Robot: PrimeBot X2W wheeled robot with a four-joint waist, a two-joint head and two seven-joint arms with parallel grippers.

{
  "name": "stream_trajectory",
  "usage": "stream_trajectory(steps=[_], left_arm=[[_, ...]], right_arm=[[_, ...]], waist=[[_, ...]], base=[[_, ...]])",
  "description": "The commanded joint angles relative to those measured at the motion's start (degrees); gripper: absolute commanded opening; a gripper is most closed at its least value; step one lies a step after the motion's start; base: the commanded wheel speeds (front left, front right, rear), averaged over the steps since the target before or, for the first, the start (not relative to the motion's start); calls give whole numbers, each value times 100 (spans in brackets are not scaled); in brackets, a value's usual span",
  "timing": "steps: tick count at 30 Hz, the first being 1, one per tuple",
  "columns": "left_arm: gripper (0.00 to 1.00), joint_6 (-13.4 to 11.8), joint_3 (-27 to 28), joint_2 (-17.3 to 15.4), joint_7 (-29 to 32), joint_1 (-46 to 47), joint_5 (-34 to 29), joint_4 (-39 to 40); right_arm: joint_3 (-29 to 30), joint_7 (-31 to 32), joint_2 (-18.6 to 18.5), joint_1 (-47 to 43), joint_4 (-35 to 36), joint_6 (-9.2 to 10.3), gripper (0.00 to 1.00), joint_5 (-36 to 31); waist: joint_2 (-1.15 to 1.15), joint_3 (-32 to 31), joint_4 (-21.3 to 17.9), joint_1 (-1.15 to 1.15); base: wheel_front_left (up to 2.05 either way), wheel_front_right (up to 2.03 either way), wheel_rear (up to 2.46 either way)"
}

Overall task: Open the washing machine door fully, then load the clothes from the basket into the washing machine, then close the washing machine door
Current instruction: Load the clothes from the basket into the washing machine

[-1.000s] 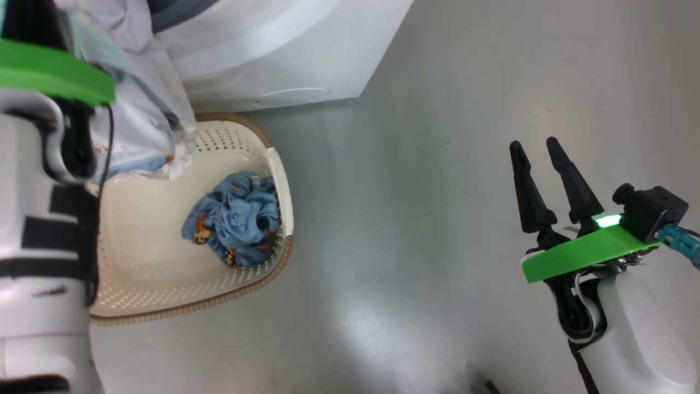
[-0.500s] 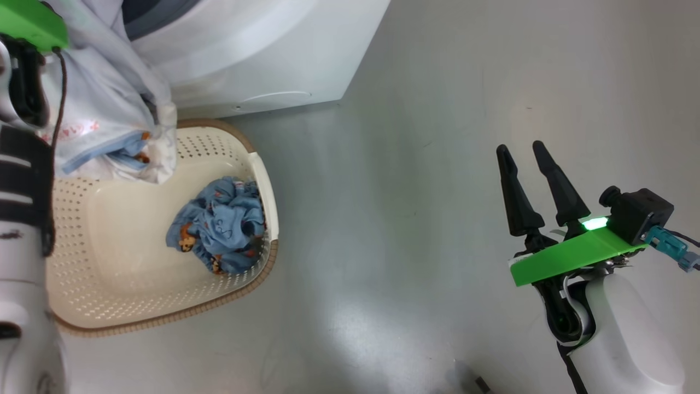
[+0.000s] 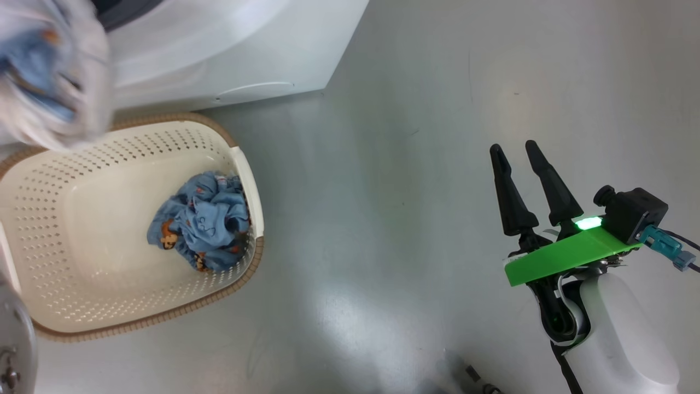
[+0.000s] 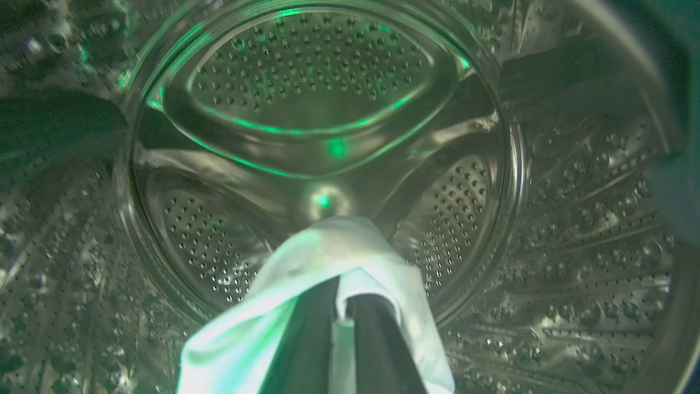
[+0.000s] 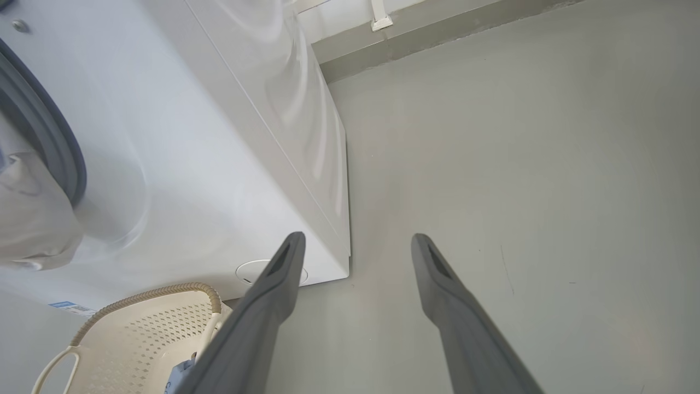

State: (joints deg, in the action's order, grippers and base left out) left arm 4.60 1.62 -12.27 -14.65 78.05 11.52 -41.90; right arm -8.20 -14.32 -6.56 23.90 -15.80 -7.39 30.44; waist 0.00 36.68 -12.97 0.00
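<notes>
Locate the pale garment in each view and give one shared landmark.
Head view: pale garment, blurred, top left corner.
Left wrist view: bottom centre, draped over the left fingers, inside the drum.
Right wrist view: left edge, at the grey gasket.
Shared landmark: the washing machine, white front in head and right wrist views, drum in left wrist.

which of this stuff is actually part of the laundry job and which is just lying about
Job: washing machine; basket; blue printed garment in the basket; pale garment held by the left gripper, facing the drum.
Lying about: small dark object on the floor; right gripper, open and empty.
</notes>
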Motion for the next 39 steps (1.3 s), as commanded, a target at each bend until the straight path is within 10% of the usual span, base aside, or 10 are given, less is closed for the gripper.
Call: stream_trajectory(steps=[1, 16, 20, 21, 22, 39], left_arm=[[0, -28, 128, -234, -35, -88, -111, 376], [0, 185, 99, -146, -35, -195, -342, -1163], [50, 206, 52, -161, -35, -79, -363, -1496], [88, 209, 31, -166, -35, -50, -374, -1598], [100, 211, 30, -165, -35, -21, -367, -1692], [100, 269, 93, 12, -35, -374, -132, -1459]], right_arm=[[-92, -68, 34, -30, 122, -10, 100, 30], [-77, -68, 17, -21, 125, -10, 100, 35], [-77, -68, 16, -22, 116, -10, 100, 35], [-78, -68, 15, -23, 114, -10, 100, 36], [-79, -68, 15, -24, 112, -10, 100, 35], [-15, -68, -60, -47, 135, -10, 100, 4]], waist=[[0, 40, -20, 0], [0, 48, 28, 0], [0, 33, 48, 0], [0, 30, 52, 0], [0, 25, 56, 0], [0, -16, 202, 0]], base=[[0, 0, 0], [0, 0, 0], [0, 0, 0], [0, 0, 0], [0, 0, 0], [0, 0, 0]])
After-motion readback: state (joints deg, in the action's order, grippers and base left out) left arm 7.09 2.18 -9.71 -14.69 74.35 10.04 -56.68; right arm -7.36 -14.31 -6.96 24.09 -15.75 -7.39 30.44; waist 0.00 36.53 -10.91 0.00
